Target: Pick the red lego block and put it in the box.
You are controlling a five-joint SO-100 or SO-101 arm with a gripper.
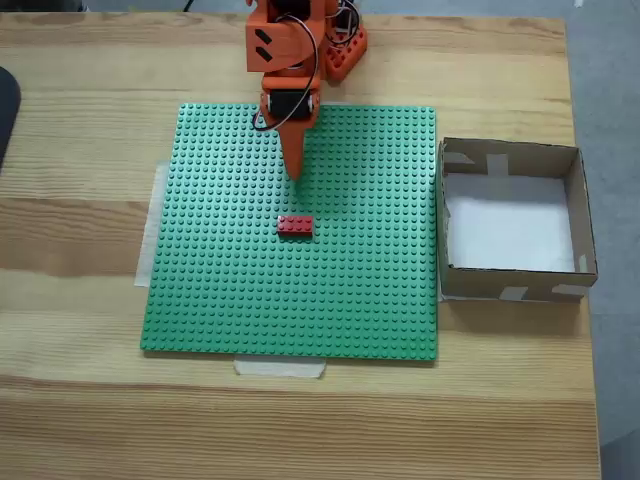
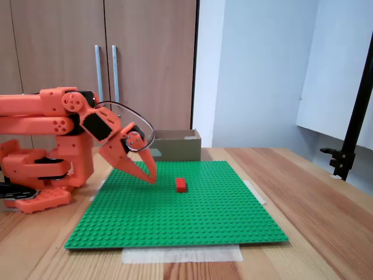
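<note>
Wooden table (image 1: 90, 240), green baseplate (image 1: 350, 300), wooden cupboards (image 2: 145, 64)

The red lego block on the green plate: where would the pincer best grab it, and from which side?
Probably from straight above, pinching across its two long sides. The red lego block lies flat on the green baseplate with nothing around it, and its short width looks easiest to span. In the fixed view from above its long side runs left to right, so the pincer, poised just behind it, would close front to back.
</note>
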